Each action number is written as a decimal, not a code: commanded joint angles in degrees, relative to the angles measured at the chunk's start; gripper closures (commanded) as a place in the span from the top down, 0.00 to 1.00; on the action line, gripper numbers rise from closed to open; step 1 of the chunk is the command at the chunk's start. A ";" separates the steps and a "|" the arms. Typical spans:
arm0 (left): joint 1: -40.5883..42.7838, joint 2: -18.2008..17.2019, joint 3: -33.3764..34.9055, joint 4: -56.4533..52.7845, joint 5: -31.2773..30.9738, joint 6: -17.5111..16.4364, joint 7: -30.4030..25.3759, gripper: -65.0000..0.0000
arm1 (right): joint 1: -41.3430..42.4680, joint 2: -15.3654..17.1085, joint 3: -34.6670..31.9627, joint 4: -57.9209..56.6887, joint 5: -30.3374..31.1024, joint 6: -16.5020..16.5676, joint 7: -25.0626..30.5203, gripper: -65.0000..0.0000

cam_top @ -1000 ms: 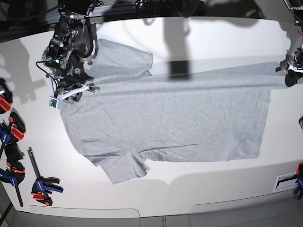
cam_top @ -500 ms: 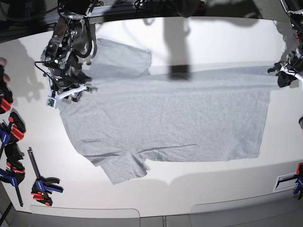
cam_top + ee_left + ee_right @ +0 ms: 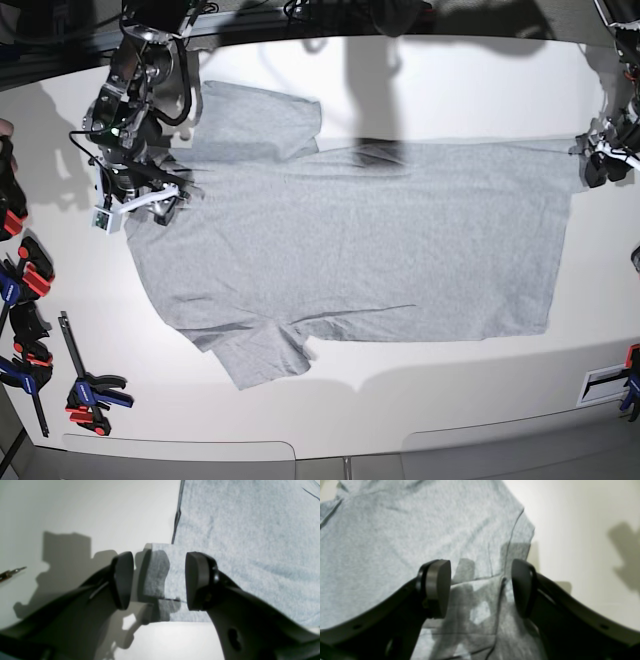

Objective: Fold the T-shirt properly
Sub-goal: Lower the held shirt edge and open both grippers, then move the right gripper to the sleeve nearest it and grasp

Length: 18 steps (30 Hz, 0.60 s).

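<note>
The T-shirt (image 3: 350, 240) lies partly folded over on the white tabletop (image 3: 450, 90). At its left end the right tool (image 3: 165, 195) stands wide, holding nothing; at its right corner the left tool (image 3: 590, 160) also stands wide. The cloth looks light, soft and limp; its hem corners seem best to pinch.

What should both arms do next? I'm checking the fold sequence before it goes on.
Probably lift both grippers clear and go to the shirt's near long edge for the next fold. The left gripper and right gripper stand open over its corners, and the shirt lies partly folded over on the table.
</note>
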 commanded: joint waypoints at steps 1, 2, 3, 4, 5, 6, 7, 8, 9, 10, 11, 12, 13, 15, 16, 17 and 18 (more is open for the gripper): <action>-0.48 -1.60 -0.55 0.74 -0.94 -0.11 -1.36 0.47 | 0.31 0.50 0.61 2.56 1.53 -0.13 0.92 0.55; -0.46 -1.60 -0.55 0.74 -0.94 -0.11 -1.33 0.47 | -0.31 0.50 1.20 3.89 1.90 -0.13 0.52 0.55; -0.46 -1.60 -0.55 0.74 -0.94 -0.11 -1.33 0.47 | -1.14 0.50 1.84 5.49 1.90 -0.07 0.33 0.55; -0.46 -1.62 -0.55 0.74 -0.94 -0.11 -1.33 0.47 | -2.25 0.50 2.43 7.30 2.05 0.04 0.26 0.55; -0.48 -1.60 -0.55 0.74 -0.94 -0.11 -1.36 0.47 | -3.67 0.50 3.08 9.27 2.95 0.39 -0.17 0.55; -0.48 -1.60 -0.55 0.74 -0.96 -0.11 -1.36 0.47 | -5.35 0.50 3.80 11.32 4.57 1.03 -0.92 0.55; -0.50 -1.60 -0.55 0.79 -1.16 -0.13 -1.36 0.47 | -7.26 0.46 4.46 13.18 6.45 1.46 -1.79 0.55; -0.48 -1.60 -0.55 0.90 -1.97 -0.15 -1.33 0.47 | -9.44 0.33 5.07 14.82 8.33 1.92 -2.43 0.55; -0.48 -1.57 -0.55 0.98 -2.93 -0.17 -1.27 0.47 | -11.78 -0.04 5.73 16.24 10.16 2.58 -2.80 0.55; -0.50 -1.57 -0.55 1.22 -3.82 -0.20 -1.03 0.47 | -14.23 -0.55 6.29 17.35 12.52 3.26 -3.30 0.55; -0.48 -1.53 -0.55 1.77 -4.70 -0.35 -0.81 0.47 | -16.76 -1.20 6.75 18.25 15.41 4.24 -3.78 0.55; -0.46 -1.40 -0.55 2.58 -4.92 -0.59 -0.46 0.47 | -19.26 -1.99 7.08 18.82 18.43 5.55 -4.26 0.55; -0.48 -1.18 -0.55 3.56 -4.83 -1.29 0.22 0.47 | -21.66 -2.86 7.23 19.17 21.24 6.88 -4.61 0.55; -0.35 -0.72 -0.55 5.95 -4.85 -2.84 1.55 0.47 | -26.05 -4.61 7.26 19.23 26.47 9.68 -4.68 0.55; -0.35 -0.33 -0.55 7.10 -4.85 -2.97 2.16 0.47 | -27.82 -5.55 7.26 19.23 28.76 11.10 -4.68 0.55; -0.37 0.04 -0.55 8.17 -4.85 -2.97 2.40 0.47 | -29.09 -6.40 7.26 19.23 30.82 12.22 -4.68 0.55; -0.37 0.50 -0.55 9.18 -4.85 -2.95 2.32 0.47 | -30.08 -7.23 7.26 19.23 32.65 12.92 -4.83 0.55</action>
